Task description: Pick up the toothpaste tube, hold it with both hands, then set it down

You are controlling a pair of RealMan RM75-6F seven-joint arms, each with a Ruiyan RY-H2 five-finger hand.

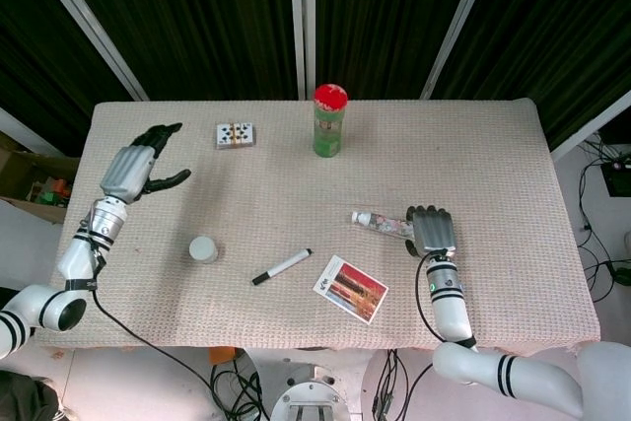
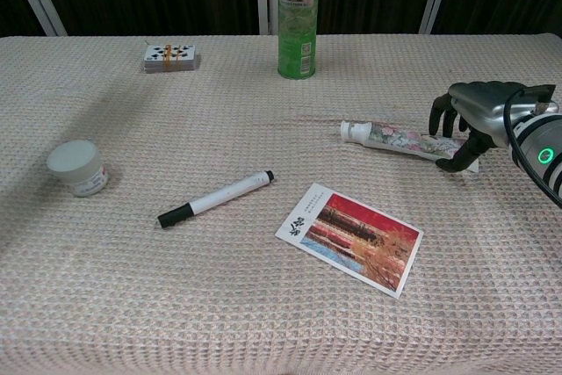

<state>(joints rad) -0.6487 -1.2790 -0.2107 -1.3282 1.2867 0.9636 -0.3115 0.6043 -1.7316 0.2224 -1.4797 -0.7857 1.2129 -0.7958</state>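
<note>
The toothpaste tube (image 1: 380,222) (image 2: 395,140) lies flat on the cloth-covered table, white cap to the left and tail to the right. My right hand (image 1: 432,232) (image 2: 479,111) arches over the tube's tail end. Its fingers (image 2: 436,117) curl down on the far side and the thumb sits on the near side, at the tube's edge. The tube still rests on the cloth and I see no firm grip. My left hand (image 1: 133,167) hovers open with spread fingers near the table's far-left side, well away from the tube, and the chest view shows only its fingertips.
A green can with a red lid (image 1: 328,120) (image 2: 297,19) stands at the back centre. A card deck (image 1: 235,134) (image 2: 169,56) lies back left. A small white jar (image 1: 203,248) (image 2: 77,167), a marker (image 1: 281,266) (image 2: 215,198) and a postcard (image 1: 350,289) (image 2: 351,236) occupy the front middle.
</note>
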